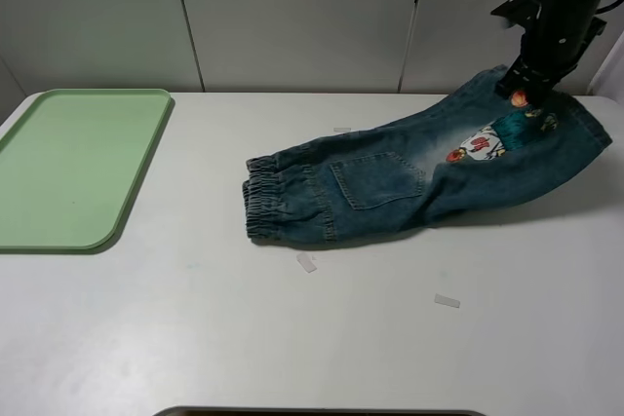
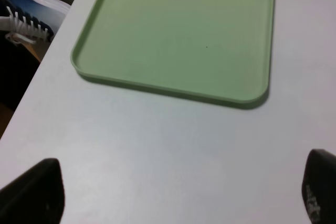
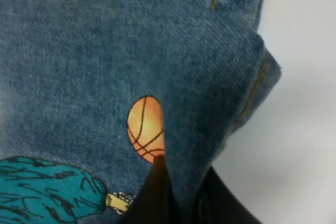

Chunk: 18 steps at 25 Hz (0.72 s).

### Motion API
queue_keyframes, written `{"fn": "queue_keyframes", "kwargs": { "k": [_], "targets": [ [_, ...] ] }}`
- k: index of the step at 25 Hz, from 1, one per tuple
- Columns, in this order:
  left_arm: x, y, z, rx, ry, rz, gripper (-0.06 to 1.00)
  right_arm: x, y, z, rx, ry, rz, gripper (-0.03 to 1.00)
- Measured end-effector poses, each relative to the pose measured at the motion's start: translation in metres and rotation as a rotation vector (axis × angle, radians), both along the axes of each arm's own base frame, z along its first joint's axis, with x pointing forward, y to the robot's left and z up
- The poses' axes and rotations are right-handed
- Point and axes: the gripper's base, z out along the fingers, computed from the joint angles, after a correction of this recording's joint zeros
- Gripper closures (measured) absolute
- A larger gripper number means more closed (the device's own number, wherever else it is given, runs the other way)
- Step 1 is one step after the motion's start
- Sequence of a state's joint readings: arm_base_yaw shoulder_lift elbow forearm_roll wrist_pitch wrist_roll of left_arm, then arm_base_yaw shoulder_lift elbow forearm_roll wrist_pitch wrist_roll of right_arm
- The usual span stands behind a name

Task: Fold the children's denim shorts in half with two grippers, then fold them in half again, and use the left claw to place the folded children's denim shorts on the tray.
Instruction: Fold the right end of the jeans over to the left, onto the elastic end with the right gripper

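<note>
At two o'clock on the tabletop (image 1: 390, 348), our right hand (image 1: 524, 85) is clamped on a hem edge of the children's denim shorts (image 1: 380, 187). The shorts lie from the centre toward that corner, one leg lifted and the printed outer side showing. Our left hand (image 2: 184, 195) hangs with jaws wide and empty over bare tabletop beside the tray (image 1: 78, 163) at nine o'clock. We judge the pinch shallow, so the denim may slip out. With the waistband (image 1: 265, 204) unheld, a pull could drag the whole garment instead of folding it.

Light: bright, even, from overhead. Soft shadow beneath raised blue denim shorts (image 1: 390, 182), six o'clock side. Left wrist view: black fingertips (image 2: 34, 195) blurred.
</note>
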<state>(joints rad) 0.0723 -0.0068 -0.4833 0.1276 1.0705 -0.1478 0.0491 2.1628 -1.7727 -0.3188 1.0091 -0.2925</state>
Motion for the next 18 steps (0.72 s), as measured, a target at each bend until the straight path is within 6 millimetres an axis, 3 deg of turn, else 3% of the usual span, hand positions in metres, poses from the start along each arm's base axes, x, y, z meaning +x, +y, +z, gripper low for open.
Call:
{"fn": "queue_keyframes", "kwargs": {
  "k": [8, 18],
  "targets": [
    [0.0, 0.0, 0.0, 0.0, 0.0, 0.0, 0.06, -0.013, -0.045, 0.043, -0.087, -0.055, -0.069, 0.96],
    [0.0, 0.0, 0.0, 0.0, 0.0, 0.0, 0.06, -0.016, -0.041, 0.056, -0.085, -0.044, -0.051, 0.96]
  ]
}}
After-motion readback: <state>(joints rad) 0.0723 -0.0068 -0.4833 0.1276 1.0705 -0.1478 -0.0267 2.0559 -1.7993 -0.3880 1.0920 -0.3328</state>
